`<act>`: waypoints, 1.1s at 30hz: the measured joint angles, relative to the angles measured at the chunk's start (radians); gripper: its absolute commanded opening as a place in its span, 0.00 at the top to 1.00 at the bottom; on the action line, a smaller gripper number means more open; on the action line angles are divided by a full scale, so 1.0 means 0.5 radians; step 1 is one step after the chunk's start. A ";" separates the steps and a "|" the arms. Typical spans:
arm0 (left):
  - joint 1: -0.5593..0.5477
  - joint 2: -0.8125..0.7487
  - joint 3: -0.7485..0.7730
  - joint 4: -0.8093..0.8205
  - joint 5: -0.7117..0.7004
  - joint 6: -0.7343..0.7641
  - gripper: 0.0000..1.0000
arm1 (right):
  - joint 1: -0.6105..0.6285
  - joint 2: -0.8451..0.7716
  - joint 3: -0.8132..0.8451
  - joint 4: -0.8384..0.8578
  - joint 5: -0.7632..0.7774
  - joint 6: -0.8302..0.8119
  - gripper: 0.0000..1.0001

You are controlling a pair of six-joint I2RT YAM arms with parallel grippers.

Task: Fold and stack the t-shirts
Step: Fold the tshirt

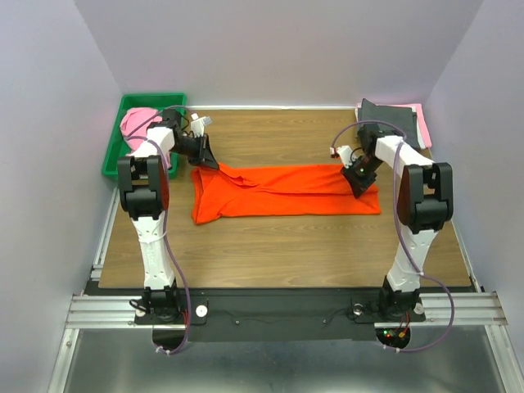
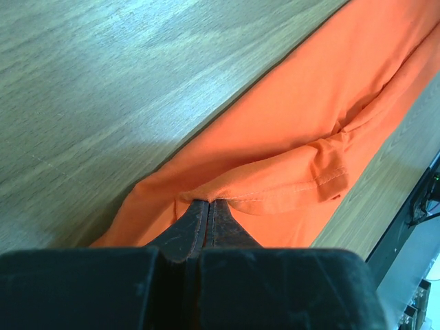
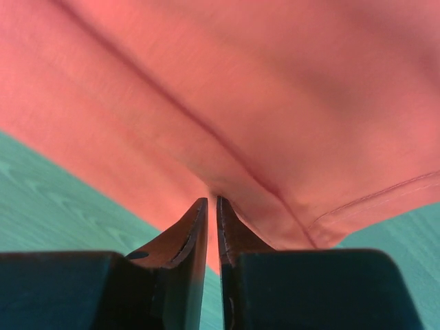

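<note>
Overhead view, centre of frame: the orange t-shirt (image 1: 286, 192) lies on the wooden table (image 1: 286, 254) as a long band running left to right, with one lengthwise fold already made and a sleeve bunched at its left end. The left gripper (image 1: 211, 161) sits at the band's upper-left corner. In the left wrist view its jaws are pressed together on a pinch of orange hem. The right gripper (image 1: 358, 182) is at the band's right end. In the right wrist view its jaws are drawn nearly together, with only a thin slit between them, and are empty over the orange cloth.

Upper left: a green tray (image 1: 115, 155) holds a crumpled pink t-shirt (image 1: 135, 123), not yet folded. Upper right: a dark grey t-shirt (image 1: 385, 115) lies flat on a light pink one (image 1: 419, 123), apparently the started stack.

Judged progress: about midway. The orange shirt needs its crosswise folds and a place on the stack, and the tray's shirt is left to do.
</note>
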 measured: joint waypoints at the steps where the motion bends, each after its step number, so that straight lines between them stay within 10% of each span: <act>1: 0.000 0.000 0.000 0.000 0.000 0.000 1.00 | -0.002 0.021 0.027 0.005 -0.002 0.024 0.83; 21: 0.000 0.000 -0.005 -0.043 0.005 0.008 1.00 | -0.087 0.234 0.665 0.121 -0.523 0.516 0.45; 33: 0.000 -0.002 -0.064 -0.093 0.126 -0.080 1.00 | 0.671 0.330 0.999 0.370 -0.703 0.513 0.41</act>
